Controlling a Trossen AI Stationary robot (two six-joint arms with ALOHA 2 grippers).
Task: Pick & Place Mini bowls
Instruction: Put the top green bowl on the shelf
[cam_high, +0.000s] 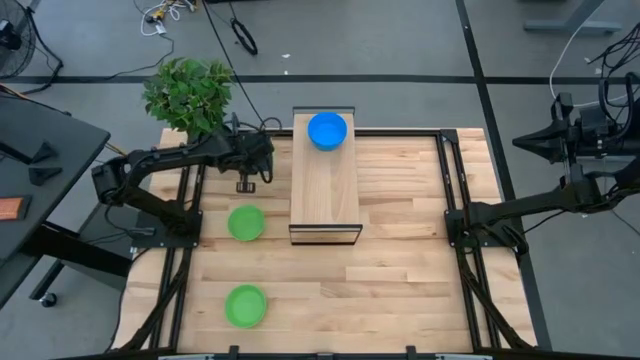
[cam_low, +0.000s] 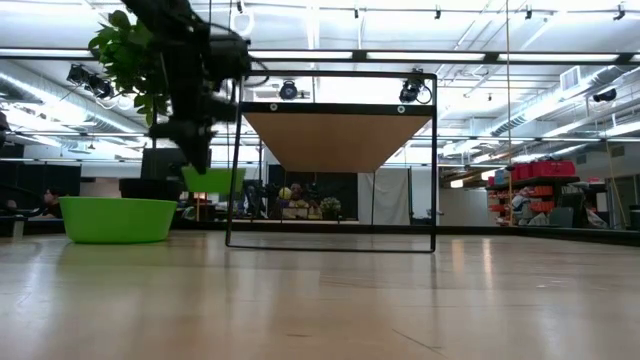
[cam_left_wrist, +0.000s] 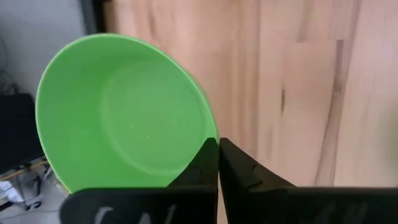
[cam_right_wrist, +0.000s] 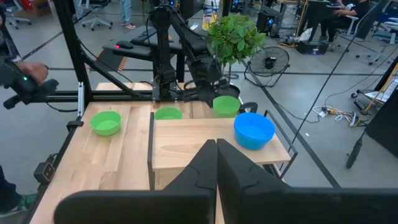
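Note:
My left gripper (cam_high: 246, 181) is over the table's far left part, beside the wooden platform, shut on a green mini bowl (cam_left_wrist: 124, 118). That bowl hangs above the table in the low view (cam_low: 213, 179) and the right wrist view (cam_right_wrist: 225, 104); the arm hides it from above. Two more green bowls (cam_high: 246, 222) (cam_high: 245, 305) stand on their bases on the table. One blue bowl (cam_high: 327, 130) stands on the platform's far end. No other blue bowls show. My right gripper (cam_right_wrist: 216, 149) is shut and empty, off the table's right edge. My left gripper holds the green bowl by its rim (cam_left_wrist: 210, 134), pinched with one finger (cam_left_wrist: 196, 171) inside the bowl and the other outside. The fingers come from above, pointing down. The bowl is lifted clear of the table, open side up, roughly level below the fingers.
A raised wooden platform (cam_high: 325, 185) on a black frame stands in the table's middle, with open space under it (cam_low: 335, 215). A leafy plant (cam_high: 188, 92) stands at the far left corner. Black rails (cam_high: 455, 200) run along both sides. Bare wood lies right of the platform.

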